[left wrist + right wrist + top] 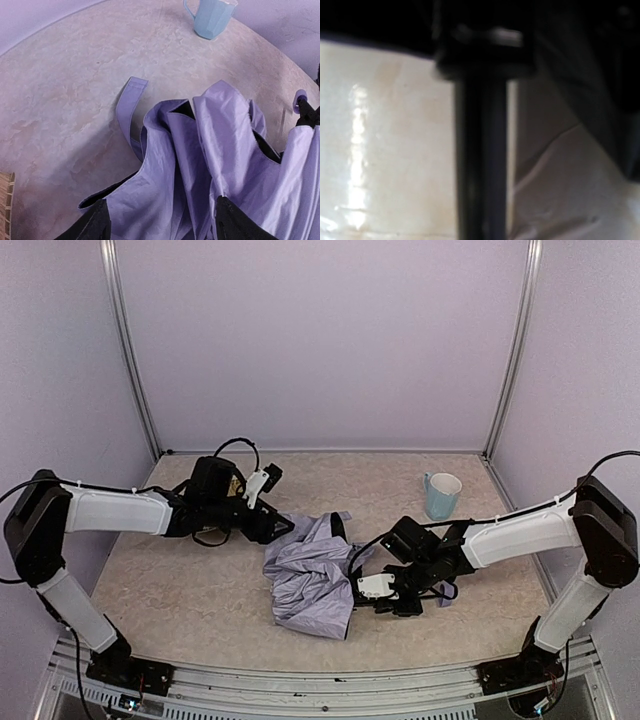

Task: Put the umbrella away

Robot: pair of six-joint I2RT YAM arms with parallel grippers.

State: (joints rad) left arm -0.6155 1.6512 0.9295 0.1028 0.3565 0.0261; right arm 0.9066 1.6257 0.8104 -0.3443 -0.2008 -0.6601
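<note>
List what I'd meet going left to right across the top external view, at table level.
Left pincer → umbrella → right pincer → light blue mug.

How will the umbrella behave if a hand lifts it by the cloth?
The umbrella cloth lies crumpled in loose folds, so it would probably sag and drape, not hold shape. Its thin black shaft looks rigid, likely a steadier place to grip. The loose strap may dangle and drag.
</note>
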